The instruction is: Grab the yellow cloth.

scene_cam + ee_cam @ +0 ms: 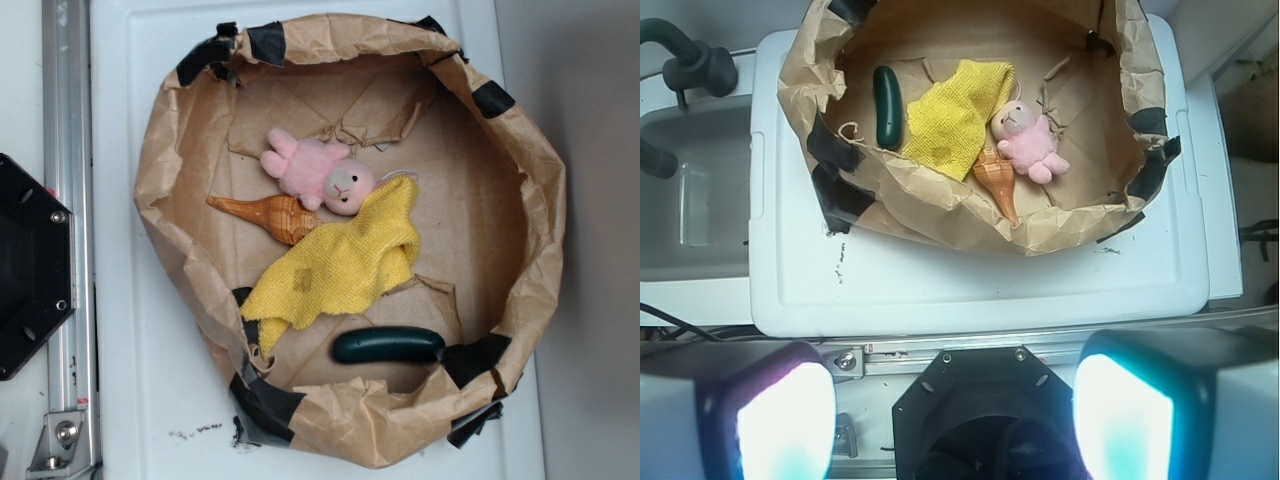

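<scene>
Cloth: the bright yellow coarse-woven cloth [340,265] lies crumpled on the floor of the brown paper-lined basket [545,235], which fills the white plastic counter [140,400] towards its far edge in the wrist view.
Neighbours: the pink plush bunny [315,172] touches its upper corner; the orange spiral seashell [268,216] lies against one side; the dark green cucumber-shaped toy [388,345] sits just beside the other.
Fingers: the gripper [955,405] hangs well back over the counter's near edge, its 2 fingers [775,410] spread wide with nothing between them.
Approach: I would clear the paper wall, then descend on the cloth's middle.
Risk: the bunny or shell could be pinched along with an edge.
</scene>
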You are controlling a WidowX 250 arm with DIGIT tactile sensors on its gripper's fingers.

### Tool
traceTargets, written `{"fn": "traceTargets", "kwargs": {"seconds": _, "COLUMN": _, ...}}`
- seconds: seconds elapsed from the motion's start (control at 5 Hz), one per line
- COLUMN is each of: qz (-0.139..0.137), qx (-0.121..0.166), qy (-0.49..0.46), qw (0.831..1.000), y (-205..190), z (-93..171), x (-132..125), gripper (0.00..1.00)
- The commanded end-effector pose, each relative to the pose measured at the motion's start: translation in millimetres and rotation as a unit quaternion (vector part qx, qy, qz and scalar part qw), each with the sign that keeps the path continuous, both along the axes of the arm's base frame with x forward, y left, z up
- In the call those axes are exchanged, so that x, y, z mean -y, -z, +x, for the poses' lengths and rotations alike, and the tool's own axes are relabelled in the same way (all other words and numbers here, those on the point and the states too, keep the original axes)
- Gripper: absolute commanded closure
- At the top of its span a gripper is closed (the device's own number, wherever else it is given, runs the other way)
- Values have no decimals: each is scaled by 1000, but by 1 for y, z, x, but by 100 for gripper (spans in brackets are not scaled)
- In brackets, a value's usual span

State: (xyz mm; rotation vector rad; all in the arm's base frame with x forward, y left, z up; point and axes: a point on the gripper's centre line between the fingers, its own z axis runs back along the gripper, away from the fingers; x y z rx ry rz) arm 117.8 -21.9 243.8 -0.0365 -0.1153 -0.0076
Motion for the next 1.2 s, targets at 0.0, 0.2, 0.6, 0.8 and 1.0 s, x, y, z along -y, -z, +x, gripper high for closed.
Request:
{"fn": "traceTargets", "kwargs": {"seconds": 0.0, "qz": 0, "qx": 0, "qy": 0, "qw": 1000, "y": 0, "z": 0, "x": 0, "gripper": 0}}
{"fn": "traceTargets", "kwargs": {"seconds": 0.2, "qz": -23, "qx": 37, "qy": -32, "qw": 999, "y": 25, "z": 50, "x": -7, "gripper": 0}}
{"fn": "traceTargets", "kwargs": {"seconds": 0.6, "qz": -28, "qx": -49, "qy": -129, "qw": 990, "y": 95, "z": 143, "x": -8, "gripper": 0}}
{"fn": "traceTargets", "kwargs": {"seconds": 0.8, "qz": -18, "qx": -102, "qy": -191, "qw": 976, "y": 127, "z": 166, "x": -9, "gripper": 0}}
{"fn": "traceTargets", "kwargs": {"seconds": 1.0, "qz": -7, "qx": -157, "qy": -153, "qw": 976, "y": 174, "z": 153, "x": 12, "gripper": 0}}
